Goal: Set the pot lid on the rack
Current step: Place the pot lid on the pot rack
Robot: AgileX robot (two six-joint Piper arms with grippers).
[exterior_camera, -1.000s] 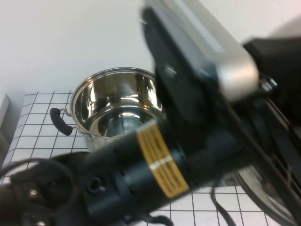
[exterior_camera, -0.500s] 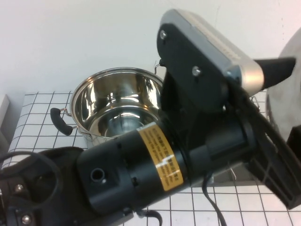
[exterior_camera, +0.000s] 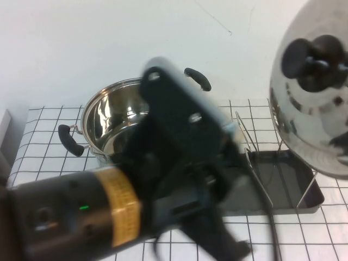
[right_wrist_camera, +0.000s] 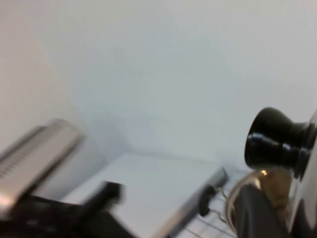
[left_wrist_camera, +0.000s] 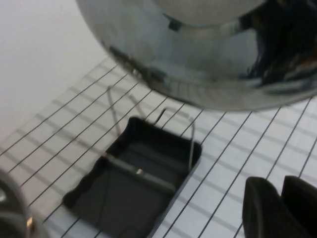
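The pot lid (exterior_camera: 310, 92), shiny and domed with a black knob (exterior_camera: 315, 60), hangs tilted in the air at the right, above the rack. My right gripper (exterior_camera: 341, 142) is shut on its rim; in the right wrist view (right_wrist_camera: 282, 218) one finger (right_wrist_camera: 252, 213) lies against the lid below the knob (right_wrist_camera: 275, 141). The rack (exterior_camera: 283, 182) is a dark grey tray with upright wire loops, right of the pot. The left wrist view shows the lid (left_wrist_camera: 198, 54) above the rack (left_wrist_camera: 133, 173). My left gripper (left_wrist_camera: 280, 208) is shut and empty, over the grid mat beside the rack.
The deep steel pot (exterior_camera: 122, 122) with black handles stands on the grid mat (exterior_camera: 43, 141) at the back left. My left arm (exterior_camera: 152, 185) fills the foreground and hides much of the mat. A white wall is behind.
The lid has moved and is high above the rack. My left arm has swung down and left, uncovering the rack.
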